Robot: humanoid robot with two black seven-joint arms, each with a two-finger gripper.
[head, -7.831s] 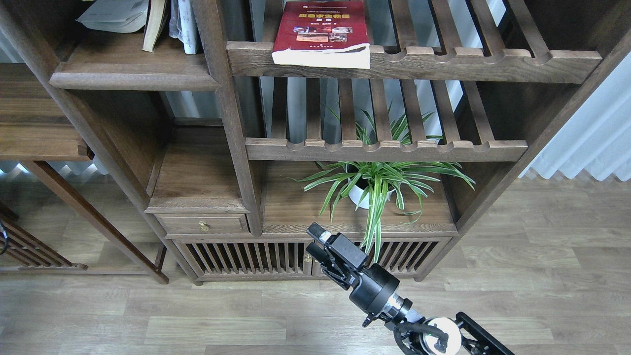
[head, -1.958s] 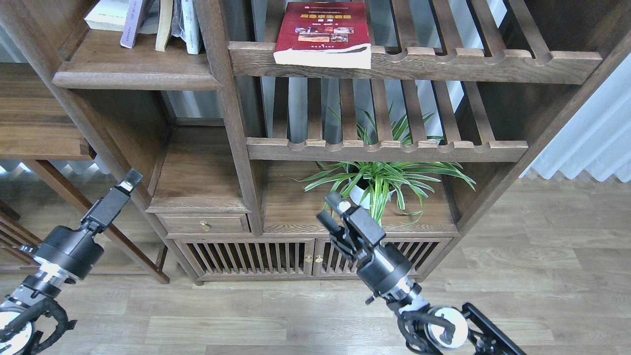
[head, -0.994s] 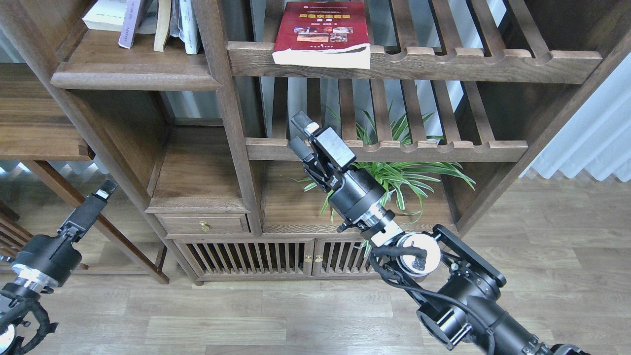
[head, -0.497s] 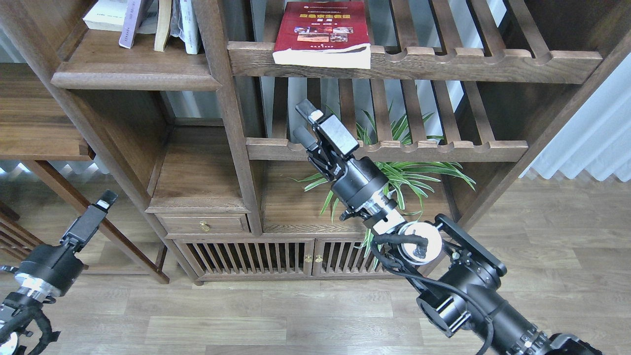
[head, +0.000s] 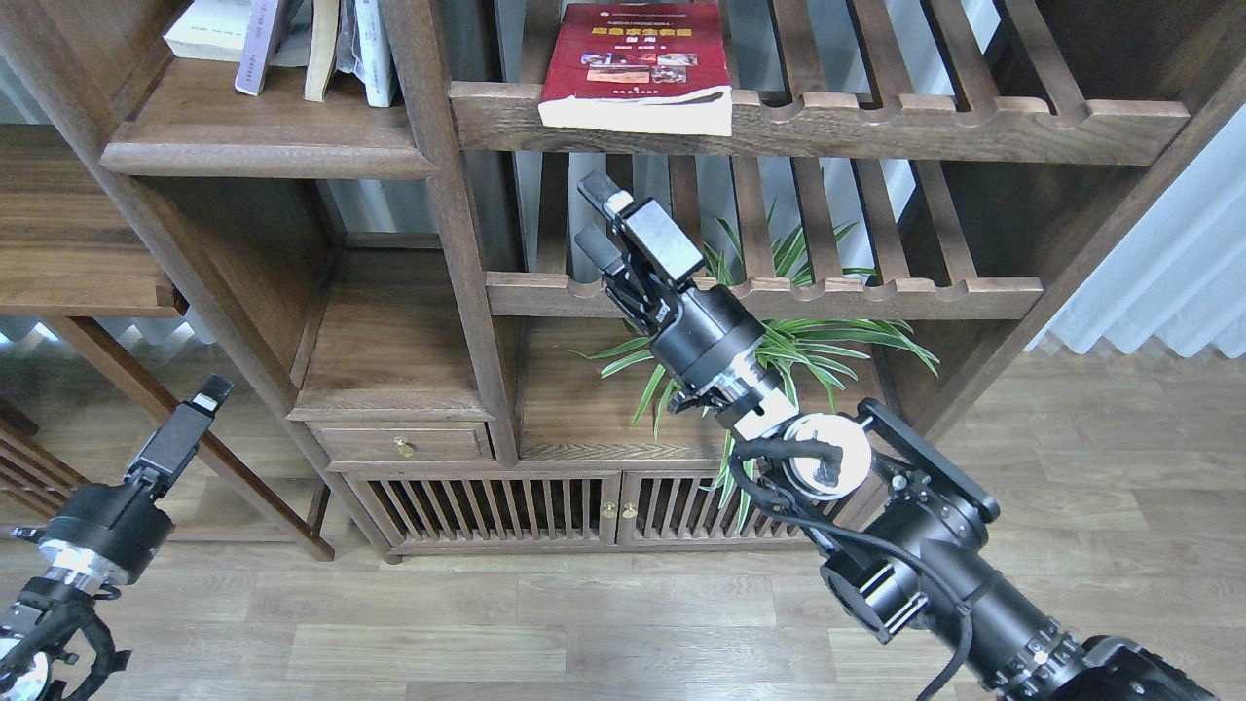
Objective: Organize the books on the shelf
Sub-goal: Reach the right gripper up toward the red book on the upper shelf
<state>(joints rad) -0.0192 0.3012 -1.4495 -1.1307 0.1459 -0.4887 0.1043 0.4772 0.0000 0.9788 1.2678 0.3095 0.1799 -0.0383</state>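
Observation:
The dark red book (head: 633, 60) lies flat on the upper slatted rack, its page edge over the front rail. My right gripper (head: 598, 222) is open and empty, just below that book and in front of the gap between the two racks. The solid shelf (head: 263, 146) at the top left holds leaning books: a pale lavender one (head: 255, 49) and a yellowish one (head: 316, 47), with a white one (head: 371, 54) beside them. My left gripper (head: 204, 397) is low at the left, seen side-on, and holds nothing that I can see.
A lower slatted rack (head: 759, 295) runs just behind my right wrist. A potted spider plant (head: 769, 355) stands under it, partly hidden by my arm. A vertical post (head: 443, 195) separates the shelf from the racks. A small drawer (head: 399, 443) and slatted cabinet doors lie below.
My right gripper has risen from below the lower rack's level towards the upper rack, still open. My left gripper has sunk a long way, to the lower left.

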